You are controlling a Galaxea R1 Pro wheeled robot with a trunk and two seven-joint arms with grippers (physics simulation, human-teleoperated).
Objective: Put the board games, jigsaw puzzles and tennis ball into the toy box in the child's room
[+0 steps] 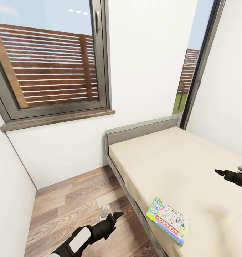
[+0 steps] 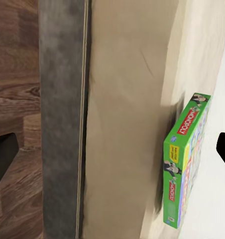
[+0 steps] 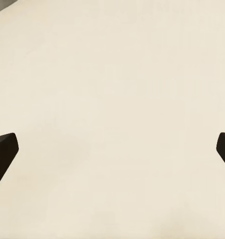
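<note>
One Monopoly box (image 1: 168, 220) on bed (image 1: 178, 160)

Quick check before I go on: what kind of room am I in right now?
Most likely a small bedroom. A bed with a beige mattress and grey headboard stands against a white wall to the right of a window, the floor is wood plank, and a Monopoly box lying near the mattress edge suggests a child's room.
</note>
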